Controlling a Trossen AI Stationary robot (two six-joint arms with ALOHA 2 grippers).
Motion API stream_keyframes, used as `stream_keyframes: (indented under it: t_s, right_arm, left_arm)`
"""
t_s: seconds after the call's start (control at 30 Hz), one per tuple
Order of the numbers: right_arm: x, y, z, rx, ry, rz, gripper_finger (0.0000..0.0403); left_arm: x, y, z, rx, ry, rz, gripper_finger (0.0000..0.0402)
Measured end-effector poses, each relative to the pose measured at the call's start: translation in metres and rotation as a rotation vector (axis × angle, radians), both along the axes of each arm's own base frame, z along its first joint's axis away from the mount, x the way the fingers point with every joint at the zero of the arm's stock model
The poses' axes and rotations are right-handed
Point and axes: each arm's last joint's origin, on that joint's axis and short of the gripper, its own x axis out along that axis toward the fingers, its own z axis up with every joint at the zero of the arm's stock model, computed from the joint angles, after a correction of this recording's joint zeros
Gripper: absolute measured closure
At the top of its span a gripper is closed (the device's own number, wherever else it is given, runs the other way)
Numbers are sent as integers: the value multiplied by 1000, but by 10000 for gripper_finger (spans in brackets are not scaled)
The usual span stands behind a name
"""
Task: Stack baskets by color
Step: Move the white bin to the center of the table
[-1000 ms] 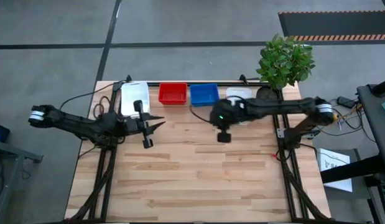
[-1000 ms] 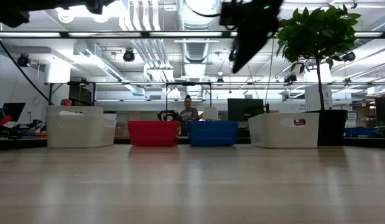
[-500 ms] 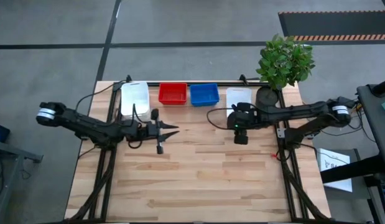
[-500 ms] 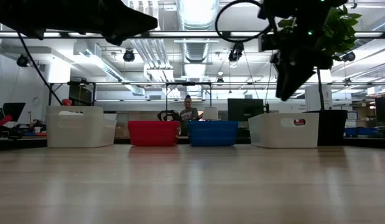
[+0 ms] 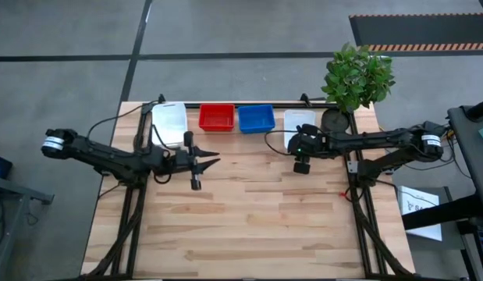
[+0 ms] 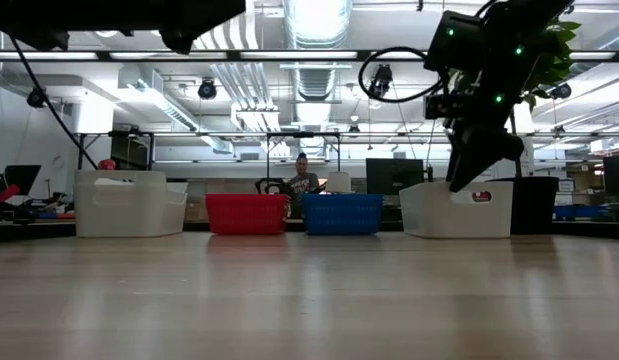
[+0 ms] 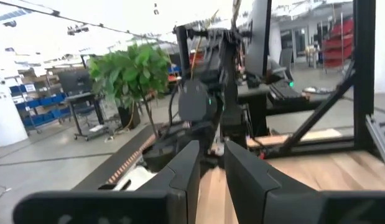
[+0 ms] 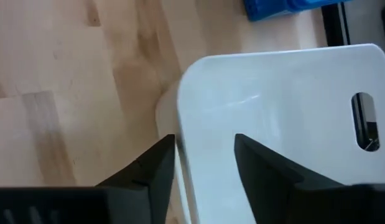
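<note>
Right wrist view: the right gripper (image 8: 201, 163), fingers parted, hangs over the near rim of the smooth white rectangular plastic basket (image 8: 285, 118) at the surface's far right, probably light, stiff and slick, best pinched at its rim; the left gripper (image 5: 196, 160), nearly closed, holds nothing.

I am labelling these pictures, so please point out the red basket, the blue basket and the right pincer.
red basket (image 5: 216, 117), high view, on its inner floor.
blue basket (image 5: 255, 118), high view, on its inner floor.
right pincer (image 8: 203, 163), right wrist view, midway between its two dark fingertips, over the white basket's wall.
</note>
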Motion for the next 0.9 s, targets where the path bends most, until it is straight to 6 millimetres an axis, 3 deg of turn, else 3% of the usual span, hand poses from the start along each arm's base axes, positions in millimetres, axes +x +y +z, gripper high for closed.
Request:
stream_keyframes:
  t_s: [0.3, 0.4, 0.7, 0.9]
  right_arm:
    - [5, -1, -6, 20, -10, 12, 357]
    - [13, 0, -6, 83, -89, 65, 387]
    - [56, 11, 2, 247, -457, 197, 394]
    - [85, 27, -12, 288, -481, 224, 394]
  left_arm:
    - [-2, -1, 3, 2, -22, -30, 343]
    - [-2, -1, 2, 3, -16, -31, 343]
    - [-2, -1, 3, -48, -35, -40, 343]
    - [-1, -1, 3, -50, -34, -41, 343]
